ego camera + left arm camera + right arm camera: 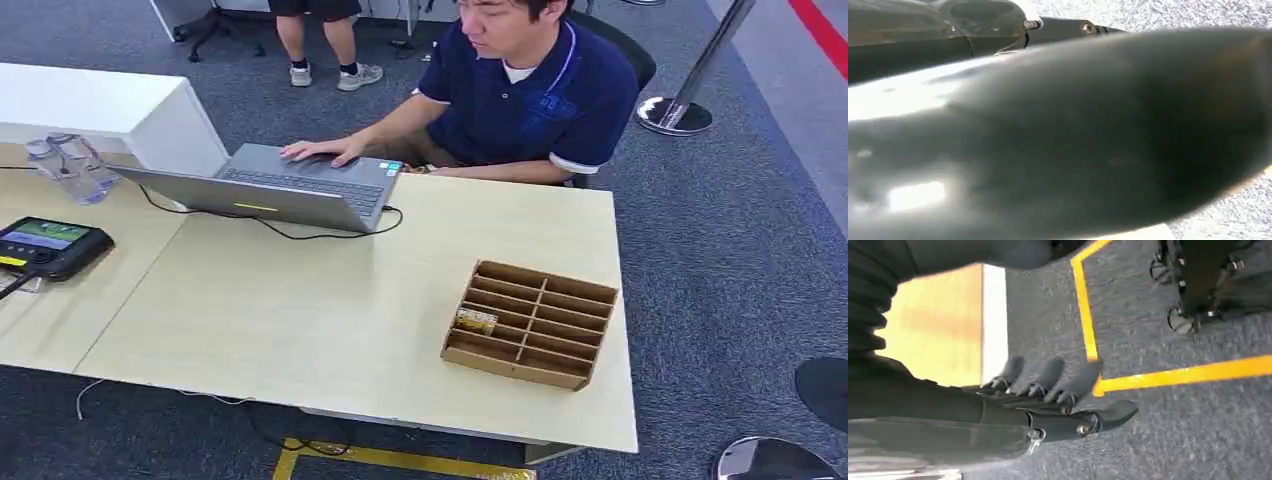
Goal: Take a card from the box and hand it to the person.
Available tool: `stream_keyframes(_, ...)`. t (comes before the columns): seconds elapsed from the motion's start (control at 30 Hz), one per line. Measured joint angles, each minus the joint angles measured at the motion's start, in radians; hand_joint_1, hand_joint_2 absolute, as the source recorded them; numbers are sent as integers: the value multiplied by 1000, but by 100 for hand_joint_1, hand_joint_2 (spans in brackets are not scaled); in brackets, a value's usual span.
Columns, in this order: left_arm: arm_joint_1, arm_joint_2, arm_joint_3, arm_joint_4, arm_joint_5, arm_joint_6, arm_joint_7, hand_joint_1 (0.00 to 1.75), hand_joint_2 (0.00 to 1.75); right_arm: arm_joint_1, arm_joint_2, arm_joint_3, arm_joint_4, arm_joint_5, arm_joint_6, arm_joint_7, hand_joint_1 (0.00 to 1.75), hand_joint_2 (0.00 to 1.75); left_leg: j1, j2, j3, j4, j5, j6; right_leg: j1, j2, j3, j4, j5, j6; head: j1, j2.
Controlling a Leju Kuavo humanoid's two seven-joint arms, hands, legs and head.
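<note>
Below, the right robot hand (1058,400) hangs over grey carpet, fingers apart and empty; the left's state cannot be told. Lower right on the pale wooden table (300,310), near its edge, a slotted cardboard box (530,323) holds a card (476,321). Beyond, a person (520,90) types.

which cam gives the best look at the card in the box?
Head view. It looks down into the cardboard box on the table, and the card lies in a compartment on its left side. The right wrist view looks at carpet and floor tape past the right hand; the left wrist view is blurred dark.
</note>
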Motion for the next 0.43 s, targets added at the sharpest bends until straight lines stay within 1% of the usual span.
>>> stream_keyframes(0.1, -2, 0, -2, 0, -7, 0, -1, 0, 0, -1, 23, 28, 8, 50, -4, -12, 0, 175, 0, 0, 0, 0, 0, 0, 0, 0, 0, 0, 0, 0, -1, 0)
stream_keyframes(0.23, -3, 2, -4, 0, -15, 0, -8, 0, 0, -8, 37, 79, 11, 110, 16, -24, 0, 175, 0, 0, 1, 0, 0, 0, 0, 0, 0, 0, 1, 0, -1, 0)
stream_keyframes(0.43, -5, 7, -5, 0, -18, 3, -13, 0, 0, -16, 52, 118, 12, 120, 17, -31, 0, 175, 0, 2, 1, 0, 1, 1, 0, 0, 0, 0, 1, 0, 0, 0)
